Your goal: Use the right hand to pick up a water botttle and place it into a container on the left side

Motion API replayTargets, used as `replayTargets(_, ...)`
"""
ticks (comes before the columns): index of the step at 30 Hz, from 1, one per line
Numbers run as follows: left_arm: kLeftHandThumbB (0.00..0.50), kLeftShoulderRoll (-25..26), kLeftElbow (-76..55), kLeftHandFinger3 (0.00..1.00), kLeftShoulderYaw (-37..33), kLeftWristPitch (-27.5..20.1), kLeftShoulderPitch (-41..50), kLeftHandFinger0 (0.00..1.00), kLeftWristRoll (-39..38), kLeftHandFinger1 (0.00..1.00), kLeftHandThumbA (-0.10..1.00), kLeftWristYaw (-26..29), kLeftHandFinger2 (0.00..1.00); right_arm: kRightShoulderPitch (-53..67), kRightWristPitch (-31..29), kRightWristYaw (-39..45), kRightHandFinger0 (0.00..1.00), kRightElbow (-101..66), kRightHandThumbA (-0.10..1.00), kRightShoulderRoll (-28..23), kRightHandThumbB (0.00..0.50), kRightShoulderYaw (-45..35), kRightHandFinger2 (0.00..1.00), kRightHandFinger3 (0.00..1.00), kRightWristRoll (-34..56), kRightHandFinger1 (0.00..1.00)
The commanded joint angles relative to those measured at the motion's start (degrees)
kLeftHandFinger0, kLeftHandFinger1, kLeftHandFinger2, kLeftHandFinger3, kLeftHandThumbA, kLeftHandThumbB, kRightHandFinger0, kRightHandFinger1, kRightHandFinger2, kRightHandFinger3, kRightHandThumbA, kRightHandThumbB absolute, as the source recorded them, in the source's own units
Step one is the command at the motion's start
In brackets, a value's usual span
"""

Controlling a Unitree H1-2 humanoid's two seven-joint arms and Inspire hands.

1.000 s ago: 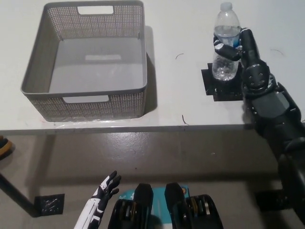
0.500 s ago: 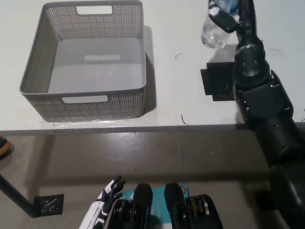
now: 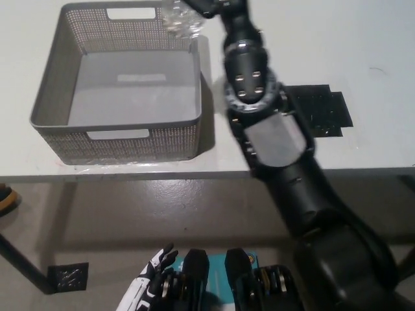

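My left hand (image 3: 150, 282) hangs low at the bottom edge, below the table (image 3: 363, 39), fingers loosely spread and holding nothing; only its upper part shows, the rest cut off by the frame. Left of it on the floor lies a dark square patch (image 3: 67, 276). Up on the table the grey basket (image 3: 47, 110) stands with perforated walls and handle slots, its smooth floor bare. The bottle (image 3: 179, 17) is at the basket's far right corner, over the rim: clear, ribbed plastic, pale and blurred, with its top running off the upper edge, so I cannot see a cap or label, nor whether it tilts. I cannot tell whether it touches the rim. My right hand (image 3: 206, 6) is at the very top of the picture beside it, mostly cut off; it appears to be wrapped on the bottle, though the fingers themselves are hard to make out. My black arm runs from there down to the lower right, covering part of the table. Right of the arm, black tape (image 3: 321, 110) lies flat on the tabletop, uncovered.
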Motion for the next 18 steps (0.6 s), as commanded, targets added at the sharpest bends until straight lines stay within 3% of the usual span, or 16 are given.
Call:
replayTargets(1, 0.299, 0.2, 0.0, 1.0, -0.6, -1.8, 0.0, 1.0, 0.0, 1.0, 1.0, -0.8, 1.0, -6.4, -1.6, -2.5, 0.37, 4.7, -0.1, 2.2, 0.141, 0.8, 0.35, 0.53, -1.2, 0.21)
replayTargets(3, 0.295, 0.2, -0.2, 1.0, -0.7, -1.6, 0.0, 1.0, -0.2, 1.0, 1.0, -1.0, 1.0, -7.4, -3.5, -3.0, 0.01, 8.0, -0.1, 2.6, 0.135, 1.0, 0.42, 0.59, -1.3, 0.06)
replayTargets(4, 0.295, 0.1, -0.3, 1.0, -0.7, -1.5, 0.0, 1.0, -0.2, 1.0, 1.0, -1.0, 1.0, -8.1, -4.2, -3.5, 0.0, 10.0, -0.1, 2.9, 0.133, 1.2, 0.48, 0.62, -1.4, 0.03)
replayTargets(6, 0.277, 0.2, -0.4, 1.0, -0.8, -2.1, 0.2, 1.0, 0.3, 1.0, 1.0, -0.9, 1.0, -8.9, -5.2, -4.4, 0.0, 14.6, -0.1, 3.4, 0.13, 1.4, 0.64, 0.69, -1.3, 0.09)
replayTargets(8, 0.274, 0.3, -0.3, 1.0, -0.8, -2.6, 0.2, 1.0, 0.4, 1.0, 1.0, -0.9, 1.0, -9.2, -6.4, -4.7, 0.0, 17.4, -0.1, 3.5, 0.127, 1.5, 0.65, 0.69, -1.1, 0.12)
replayTargets(11, 0.279, 0.4, -1.0, 1.0, -0.9, -2.3, 0.5, 1.0, 1.0, 1.0, 1.0, -0.7, 1.0, -9.0, -7.9, -4.6, 0.02, 22.5, -0.1, 3.4, 0.142, 1.0, 0.75, 0.74, -0.1, 0.28)
replayTargets(12, 0.275, 0.5, -1.3, 1.0, -0.9, -2.4, 0.5, 1.0, 1.1, 1.0, 1.0, -0.8, 1.0, -8.9, -6.3, -5.2, 0.13, 23.9, -0.1, 3.3, 0.17, 0.8, 0.88, 0.83, -0.1, 0.4)
replayTargets(13, 0.278, 0.5, -1.6, 1.0, -0.9, -2.1, 0.6, 1.0, 0.8, 1.0, 1.0, -0.9, 1.0, -8.7, -5.8, -4.2, 0.42, 24.7, 0.11, 2.9, 0.216, 1.2, 1.0, 1.0, -0.2, 0.72)
replayTargets(14, 0.282, 0.5, -1.8, 1.0, -1.0, -1.8, 0.6, 1.0, 0.6, 1.0, 1.0, -1.1, 1.0, -8.3, -5.6, -1.5, 0.63, 25.0, 0.32, 2.3, 0.276, 1.4, 1.0, 1.0, 0.2, 0.91)
replayTargets(15, 0.282, 0.5, -1.9, 1.0, -1.0, -1.6, 0.6, 1.0, 0.5, 1.0, 1.0, -1.1, 1.0, -8.3, -5.6, -0.6, 0.7, 25.2, 0.4, 2.1, 0.292, 1.4, 1.0, 1.0, 0.4, 0.93)
replayTargets(16, 0.279, 0.7, -2.1, 1.0, -1.1, -1.4, 0.6, 1.0, 0.3, 1.0, 1.0, -1.4, 1.0, -7.6, -5.2, 3.0, 0.94, 24.8, 0.57, 1.3, 0.343, 2.1, 1.0, 1.0, 0.3, 1.0)
replayTargets(17, 0.28, 0.8, -2.2, 1.0, -1.1, -1.3, 0.5, 1.0, 0.2, 1.0, 1.0, -1.5, 1.0, -7.2, -4.8, 4.5, 1.0, 24.5, 0.7, 0.7, 0.377, 2.7, 1.0, 1.0, 0.0, 1.0)
replayTargets(18, 0.286, 0.8, -2.1, 1.0, -1.1, -1.3, 0.3, 1.0, 0.2, 1.0, 1.0, -1.5, 1.0, -7.0, -3.8, 5.8, 1.0, 24.2, 0.81, 0.1, 0.423, 3.9, 1.0, 1.0, -1.0, 1.0)
